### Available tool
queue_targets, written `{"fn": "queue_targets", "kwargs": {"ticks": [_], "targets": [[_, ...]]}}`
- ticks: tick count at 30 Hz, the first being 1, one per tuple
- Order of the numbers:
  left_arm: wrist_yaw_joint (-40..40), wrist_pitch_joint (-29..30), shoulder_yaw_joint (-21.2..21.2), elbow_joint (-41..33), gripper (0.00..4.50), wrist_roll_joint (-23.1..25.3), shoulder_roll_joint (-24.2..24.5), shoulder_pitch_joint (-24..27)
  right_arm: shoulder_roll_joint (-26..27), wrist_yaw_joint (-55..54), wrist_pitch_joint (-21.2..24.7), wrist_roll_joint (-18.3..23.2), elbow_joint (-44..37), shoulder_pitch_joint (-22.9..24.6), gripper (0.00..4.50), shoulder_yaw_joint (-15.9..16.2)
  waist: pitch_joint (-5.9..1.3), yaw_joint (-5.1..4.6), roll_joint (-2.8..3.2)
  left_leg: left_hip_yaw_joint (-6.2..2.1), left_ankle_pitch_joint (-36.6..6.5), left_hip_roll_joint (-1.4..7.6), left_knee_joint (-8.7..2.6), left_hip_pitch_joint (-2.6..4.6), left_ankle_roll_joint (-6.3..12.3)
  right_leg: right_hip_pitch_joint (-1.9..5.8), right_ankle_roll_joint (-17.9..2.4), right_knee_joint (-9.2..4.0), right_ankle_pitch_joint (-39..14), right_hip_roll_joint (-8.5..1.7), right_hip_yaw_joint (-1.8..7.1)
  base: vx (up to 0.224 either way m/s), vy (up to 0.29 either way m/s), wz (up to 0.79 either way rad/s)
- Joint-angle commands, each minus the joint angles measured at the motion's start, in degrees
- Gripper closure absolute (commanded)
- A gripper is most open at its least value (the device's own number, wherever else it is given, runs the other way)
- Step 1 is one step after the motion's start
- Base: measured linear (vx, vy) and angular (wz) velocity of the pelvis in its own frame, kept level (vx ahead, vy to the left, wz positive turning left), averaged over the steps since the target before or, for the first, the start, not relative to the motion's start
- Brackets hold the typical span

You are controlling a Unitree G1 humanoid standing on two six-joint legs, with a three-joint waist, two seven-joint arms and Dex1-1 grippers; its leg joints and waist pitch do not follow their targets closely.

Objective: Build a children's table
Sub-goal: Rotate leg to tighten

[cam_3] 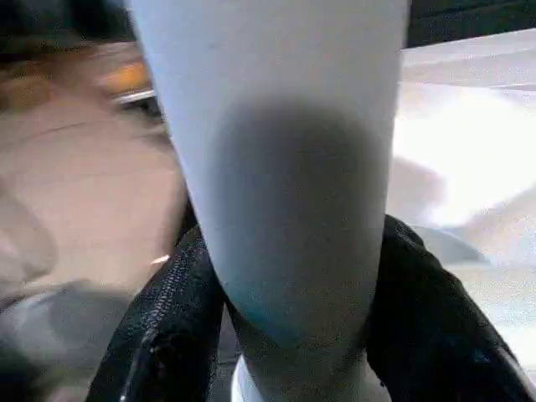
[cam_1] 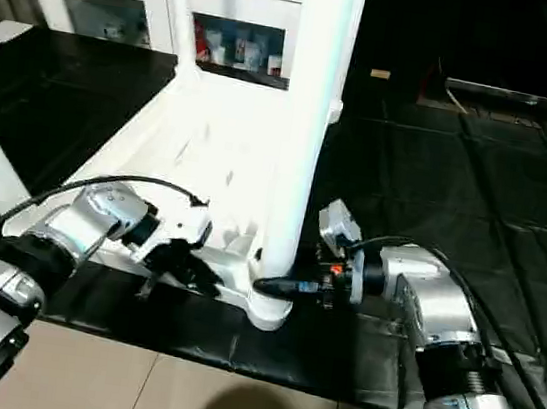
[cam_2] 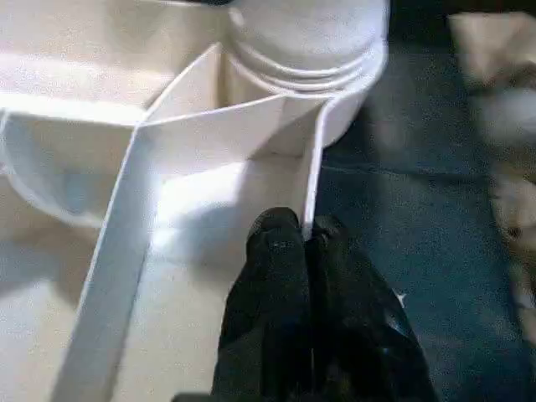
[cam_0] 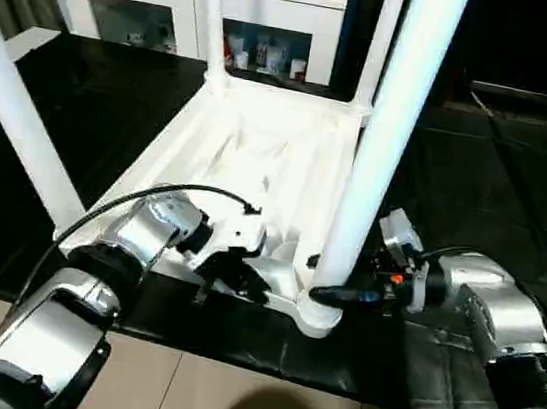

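Our right hand (cam_0: 334, 295) is clamped around the base of the long round tapered white leg (cam_0: 389, 129), upright in the near right corner socket of the upturned white plastic tabletop (cam_0: 249, 161) on the black floor mat (cam_0: 497, 194). Our left hand (cam_2: 311, 243) pinches the tabletop's near rim just beside it.

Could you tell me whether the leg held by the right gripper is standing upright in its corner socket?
Yes: the leg rises upright from the socket, right gripper around its base.
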Motion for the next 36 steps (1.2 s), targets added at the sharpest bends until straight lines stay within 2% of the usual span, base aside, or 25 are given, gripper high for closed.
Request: {"fn": "queue_targets", "kwargs": {"ticks": [1,2,3,4,5,6,7,8,9,10,13,14,15,18,19,20,21,23,26,28,30,32,34,36], "targets": [[6.89,3.89,2.19,0.71,4.50,-0.85,-2.97,-1.86,2.85,-6.33,0.05,-1.44,0.82,0.07,2.50,0.88,-3.89,-0.81,-0.84,-1.05,-10.17,2.59,-3.88,0.75,2.14,3.07,-6.53,-5.67,-21.72,-5.32,3.45,0.000,0.000,0.00],[6.89,3.89,2.19,0.71,4.50,-0.85,-2.97,-1.86,2.85,-6.33,0.05,-1.44,0.82,0.07,2.51,0.88,-3.86,-1.04,-0.92,-1.18,-10.38,2.54,-3.98,0.67,1.99,3.25,-6.31,-5.74,-22.33,-5.39,3.38,0.000,0.000,0.00],[13.63,7.45,4.21,2.20,4.50,-1.69,-5.48,-3.44,5.97,-15.13,0.16,-3.62,2.05,-0.57,2.51,-0.03,-3.89,-1.75,-0.84,-1.28,-9.96,2.55,-4.08,0.42,1.73,3.39,-6.05,-5.58,-22.01,-5.32,3.40,0.000,0.000,0.00],[16.97,8.95,5.48,2.85,4.50,-2.49,-6.88,-4.21,7.50,-18.98,0.96,-4.40,2.33,-0.94,2.53,-0.36,-3.87,-2.41,-0.84,-1.32,-10.73,2.40,-4.04,0.62,1.43,3.28,-6.17,-5.85,-22.51,-5.30,3.25,0.000,0.000,0.00],[16.97,8.95,5.48,2.85,4.50,-2.49,-6.88,-4.21,7.50,-18.98,0.96,-4.40,2.33,-0.94,2.53,-0.36,-3.90,-2.79,-0.94,-1.29,-10.69,2.23,-4.01,0.62,1.40,3.33,-6.19,-5.87,-22.57,-5.15,3.18,0.000,0.000,0.00],[21.83,11.24,7.58,3.35,4.50,-4.04,-9.44,-5.34,10.70,-25.70,2.92,-5.14,2.69,-1.86,2.55,-1.14,-3.83,-3.25,-1.05,-1.28,-9.83,2.04,-3.98,0.28,1.63,3.63,-5.97,-5.86,-22.29,-5.07,3.17,0.000,0.000,0.00],[23.07,11.86,8.12,3.30,4.50,-4.46,-10.17,-5.59,11.80,-27.60,3.53,-5.20,2.70,-2.16,2.56,-1.41,-3.84,-3.40,-0.69,-1.31,-9.74,1.96,-3.94,0.26,1.68,3.54,-6.12,-5.86,-22.33,-5.07,3.08,0.000,0.000,0.00],[23.07,11.86,8.12,3.30,4.50,-4.46,-10.17,-5.59,11.80,-27.60,3.53,-5.20,2.70,-2.16,2.56,-1.41,-3.97,-3.82,-0.96,-1.20,-9.57,1.77,-3.83,0.40,2.09,3.53,-5.95,-6.19,-22.42,-5.03,3.03,0.000,0.000,0.00],[26.93,12.81,9.57,3.53,4.50,-5.21,-11.89,-6.25,14.47,-32.65,5.14,-5.90,2.89,-2.96,2.56,-2.05,-4.02,-4.08,-1.02,-1.07,-8.36,1.59,-3.65,0.20,2.78,3.63,-6.26,-5.94,-20.57,-4.86,3.25,0.000,0.000,0.00],[28.56,13.04,9.96,3.50,4.50,-5.28,-12.73,-6.44,15.94,-35.80,5.86,-6.68,3.42,-3.62,2.56,-2.28,-4.06,-4.18,-0.86,-1.22,-7.89,1.75,-3.76,0.14,2.77,3.57,-6.64,-5.74,-19.79,-4.88,3.21,0.000,0.000,0.00],[30.14,12.99,10.03,3.15,4.50,-4.89,-13.70,-6.46,17.99,-39.22,6.36,-7.14,4.28,-4.50,2.56,-2.75,-4.30,-4.56,-0.92,-1.17,-6.26,1.78,-3.68,0.03,3.98,3.73,-7.73,-5.36,-15.18,-4.74,3.28,0.000,0.000,0.00],[30.50,12.77,9.53,2.88,4.50,-4.09,-13.91,-6.33,18.90,-39.46,5.75,-6.77,4.59,-4.85,2.00,-3.05,-4.35,-4.68,-0.82,-1.19,-6.03,1.89,-3.70,0.02,4.35,3.74,-8.41,-5.14,-13.47,-4.78,3.34,0.000,0.000,0.00],[30.50,12.74,9.50,2.87,4.50,-4.05,-13.90,-6.32,18.90,-39.44,5.69,-6.81,4.59,-4.85,2.00,-3.01,-4.30,-4.86,-0.77,-1.13,-6.51,1.92,-3.69,0.17,4.65,3.67,-9.05,-5.13,-12.50,-4.75,3.35,0.000,0.000,0.00],[30.11,12.23,8.67,2.35,4.50,-2.86,-13.52,-5.84,18.29,-38.18,3.43,-8.57,4.37,-4.60,1.84,-1.13,-4.19,-5.03,-0.73,-1.11,-7.32,2.00,-3.73,0.17,5.00,3.77,-9.27,-5.25,-12.87,-4.89,3.36,0.000,0.000,0.00],[29.77,12.06,8.45,2.14,4.50,-2.50,-13.16,-5.63,17.82,-37.36,3.02,-8.94,3.91,-4.22,1.53,-0.46,-4.11,-5.13,-0.80,-1.08,-7.65,1.97,-3.74,0.23,4.95,3.76,-9.01,-5.35,-13.54,-4.82,3.36,0.000,0.000,0.00],[29.32,11.90,8.27,1.99,4.50,-2.27,-12.78,-5.47,17.44,-36.68,2.92,-8.79,3.44,-3.88,1.53,-0.34,-4.07,-5.12,-0.90,-1.06,-7.86,1.95,-3.78,0.25,4.96,3.78,-8.88,-5.43,-14.05,-4.84,3.35,0.000,0.000,0.00],[29.00,11.71,8.12,1.91,4.50,-2.05,-12.49,-5.36,17.27,-36.06,2.93,-8.41,2.96,-3.62,1.53,-0.55,-4.05,-5.11,-0.90,-1.06,-8.13,1.99,-3.80,0.33,4.94,3.76,-8.77,-5.52,-14.83,-4.90,3.38,0.000,0.000,0.00],[28.00,10.82,7.71,1.73,4.50,-1.69,-11.89,-5.11,16.90,-34.82,2.88,-7.52,2.07,-3.18,1.23,-1.14,-4.07,-4.99,-0.88,-1.12,-8.05,2.07,-3.84,0.30,5.09,3.79,-8.57,-5.43,-14.75,-4.93,3.47,0.000,0.000,0.00],[24.43,9.53,6.45,1.14,4.50,-1.11,-10.31,-4.34,14.85,-31.38,3.36,-5.59,0.27,-2.33,1.04,-2.40,-4.16,-4.94,-0.81,-1.13,-7.18,2.17,-3.82,0.21,5.56,3.85,-9.02,-5.19,-12.60,-4.91,3.54,0.000,0.000,0.00],[19.18,7.19,5.03,0.55,4.50,-0.88,-8.35,-3.32,10.90,-24.93,3.34,-4.03,-1.36,-1.47,0.86,-2.58,-4.27,-4.77,-0.65,-1.05,-7.02,2.24,-3.67,0.19,6.29,3.96,-9.80,-5.01,-10.51,-4.86,3.49,0.000,0.000,0.00],[17.12,6.09,4.54,0.32,4.50,-0.86,-7.71,-2.96,9.44,-22.42,3.08,-3.62,-1.80,-1.20,0.57,-2.50,-4.32,-4.54,-0.63,-1.05,-6.61,2.42,-3.60,0.09,6.85,3.99,-10.14,-4.81,-9.00,-4.87,3.48,0.000,0.000,0.00],[11.75,1.59,3.71,-0.46,4.50,-1.36,-6.28,-1.99,6.40,-17.50,1.71,-3.06,-2.30,-0.83,0.46,-2.37,-4.47,-4.15,-0.43,-1.04,-6.65,2.47,-3.48,0.13,7.14,3.94,-10.56,-4.74,-8.18,-4.90,3.39,0.000,0.000,0.00],[8.93,-0.13,3.46,-1.00,4.50,-1.86,-5.69,-1.48,5.19,-15.57,1.05,-3.03,-2.25,-0.75,0.23,-2.29,-4.45,-3.75,-0.46,-1.00,-6.71,2.67,-3.50,0.13,6.90,3.82,-11.08,-4.55,-7.79,-4.98,3.46,0.000,0.000,0.00],[3.82,-3.24,2.09,-1.27,4.50,-1.76,-3.91,-0.91,2.20,-10.54,-0.87,-3.36,-1.17,-0.79,0.07,-1.91,-4.53,-3.23,-0.17,-0.94,-7.35,2.90,-3.52,0.52,6.40,3.49,-11.19,-4.62,-8.47,-5.03,3.55,0.000,0.000,0.00]]}}
